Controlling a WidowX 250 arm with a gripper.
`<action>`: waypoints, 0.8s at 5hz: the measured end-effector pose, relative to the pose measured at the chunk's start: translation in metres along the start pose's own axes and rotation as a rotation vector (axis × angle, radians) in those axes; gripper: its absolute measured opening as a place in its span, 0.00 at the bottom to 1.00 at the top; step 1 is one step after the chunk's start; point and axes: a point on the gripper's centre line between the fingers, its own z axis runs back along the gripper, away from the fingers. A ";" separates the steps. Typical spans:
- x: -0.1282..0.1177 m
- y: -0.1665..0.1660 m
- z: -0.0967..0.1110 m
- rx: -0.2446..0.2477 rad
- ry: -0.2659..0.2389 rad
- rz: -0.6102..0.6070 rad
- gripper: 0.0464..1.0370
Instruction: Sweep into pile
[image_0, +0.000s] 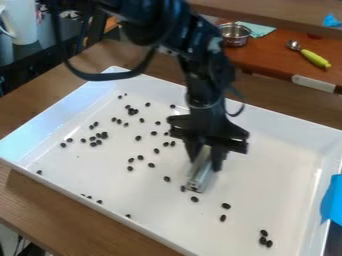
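Observation:
The black gripper (204, 158) hangs over the right-centre of a white tray, shut on a light metallic bar-like tool (199, 175). The tool's lower end is down at the tray floor, with a dark bean (183, 188) right by its left side and another bean (194, 199) just below it. Small dark beans lie scattered over the tray, many across the left and middle, such as a loose cluster (131, 111) near the upper left. Several sit near the front wall, and a small group (263, 240) is at the lower right.
The white tray (280, 127) has raised walls and rests on a wooden table (40, 205). Blue material (332, 200) covers part of its right wall. Behind are a metal bowl (234, 34), a spoon with a yellow-green handle (314, 58) and a white pitcher (20, 22).

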 end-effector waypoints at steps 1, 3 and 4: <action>-0.002 0.023 0.002 -0.001 -0.001 -0.024 0.34; 0.008 0.074 -0.001 0.057 -0.028 -0.018 0.34; 0.009 0.095 -0.001 0.094 -0.034 -0.022 0.34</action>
